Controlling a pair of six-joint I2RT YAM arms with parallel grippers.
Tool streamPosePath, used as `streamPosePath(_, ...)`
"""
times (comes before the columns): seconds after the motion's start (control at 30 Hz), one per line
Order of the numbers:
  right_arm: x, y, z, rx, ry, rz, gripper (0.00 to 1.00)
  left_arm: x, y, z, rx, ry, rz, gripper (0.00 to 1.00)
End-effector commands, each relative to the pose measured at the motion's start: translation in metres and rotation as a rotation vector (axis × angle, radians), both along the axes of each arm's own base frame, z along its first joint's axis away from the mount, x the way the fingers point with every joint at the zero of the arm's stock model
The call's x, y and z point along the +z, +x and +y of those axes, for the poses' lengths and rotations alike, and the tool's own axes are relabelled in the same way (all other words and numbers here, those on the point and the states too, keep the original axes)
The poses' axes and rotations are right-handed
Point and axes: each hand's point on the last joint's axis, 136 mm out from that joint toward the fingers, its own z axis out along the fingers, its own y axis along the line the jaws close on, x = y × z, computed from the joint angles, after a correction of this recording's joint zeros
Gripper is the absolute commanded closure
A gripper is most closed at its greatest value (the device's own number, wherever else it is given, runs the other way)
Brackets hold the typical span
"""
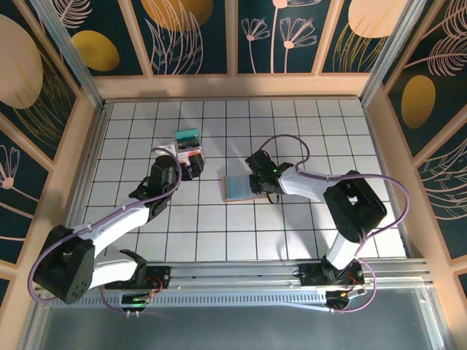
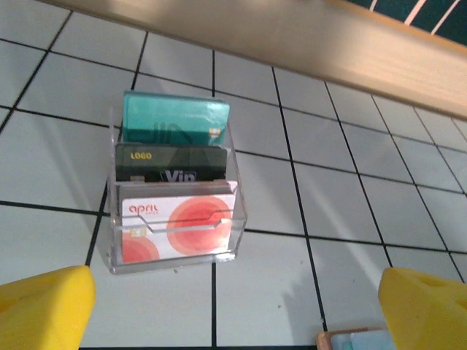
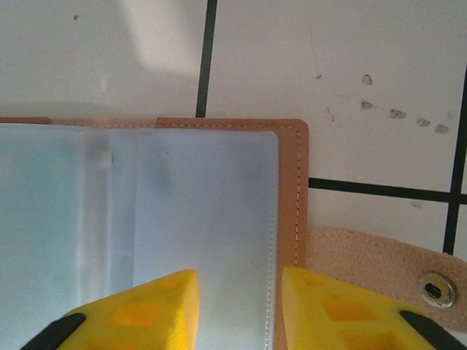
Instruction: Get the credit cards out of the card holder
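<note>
At the middle of the white tiled table, the card holder lies open and flat, its grey-blue inside facing up and its tan stitched edge showing along one side. A clear plastic sleeve covers the open page, and a leather snap tab sticks out beside it onto the tile.

The right gripper is down over that edge of the card holder, its yellow fingers drawn close with a narrow gap over the sleeve; whether they pinch the sleeve or only rest above it cannot be told. From above, the right gripper sits at the card holder's right side.

The credit cards stand well apart from it, to the left and farther back, tiered in a clear stand: a teal card at the back, a dark card marked "VIP" in the middle, and a white card with red circles in front. Seen overhead, the clear stand sits near the table's centre-left.

The left gripper hangs just short of the stand with its jaws spread wide and nothing between them, its yellow fingertips at the frame's lower corners. A wooden rail borders the tiles behind.
</note>
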Motion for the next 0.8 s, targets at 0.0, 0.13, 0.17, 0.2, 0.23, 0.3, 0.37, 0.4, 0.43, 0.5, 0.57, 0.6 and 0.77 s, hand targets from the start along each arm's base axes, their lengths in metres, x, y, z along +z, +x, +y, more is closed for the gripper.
streamPosePath(0.0,0.029,0.007,0.008,-0.013,0.075,-0.076,0.67,0.009,0.005,-0.007,-0.003,-0.021,-0.028,0.01)
streamPosePath(0.13,0.045,0.003,0.023,0.005,0.065,-0.100,0.76,0.004,0.006,0.002,0.063,-0.040,-0.015,0.01)
streamPosePath(0.17,0.047,0.002,0.029,0.014,0.067,-0.101,0.78,0.003,0.006,0.004,0.079,-0.042,-0.010,0.01)
streamPosePath(0.2,0.048,0.000,0.036,0.025,0.073,-0.096,0.80,0.001,0.006,0.007,0.099,-0.041,-0.002,0.01)
streamPosePath(0.23,0.047,-0.003,0.043,0.036,0.079,-0.087,0.80,0.000,0.006,0.009,0.117,-0.043,0.005,0.01)
streamPosePath(0.3,0.043,-0.007,0.055,0.053,0.079,-0.064,0.80,-0.003,0.006,0.014,0.150,-0.042,0.017,0.01)
streamPosePath(0.37,0.038,-0.011,0.069,0.080,0.079,-0.048,0.80,-0.005,0.005,0.018,0.172,-0.042,0.026,0.01)
streamPosePath(0.4,0.035,-0.013,0.075,0.091,0.079,-0.039,0.80,-0.005,0.005,0.019,0.180,-0.043,0.028,0.01)
streamPosePath(0.43,0.033,-0.014,0.080,0.100,0.075,-0.032,0.80,-0.006,0.005,0.020,0.186,-0.043,0.029,0.01)
streamPosePath(0.5,0.028,-0.014,0.086,0.108,0.070,-0.016,0.78,-0.006,0.004,0.021,0.189,-0.042,0.030,0.01)
streamPosePath(0.57,0.022,-0.015,0.091,0.120,0.066,0.002,0.76,-0.006,0.003,0.023,0.195,-0.038,0.030,0.01)
streamPosePath(0.6,0.018,-0.015,0.093,0.124,0.067,0.013,0.73,-0.007,0.003,0.024,0.198,-0.035,0.032,0.01)
streamPosePath(0.77,0.006,-0.018,0.098,0.137,0.058,0.049,0.56,-0.008,0.003,0.024,0.200,-0.033,0.036,0.01)
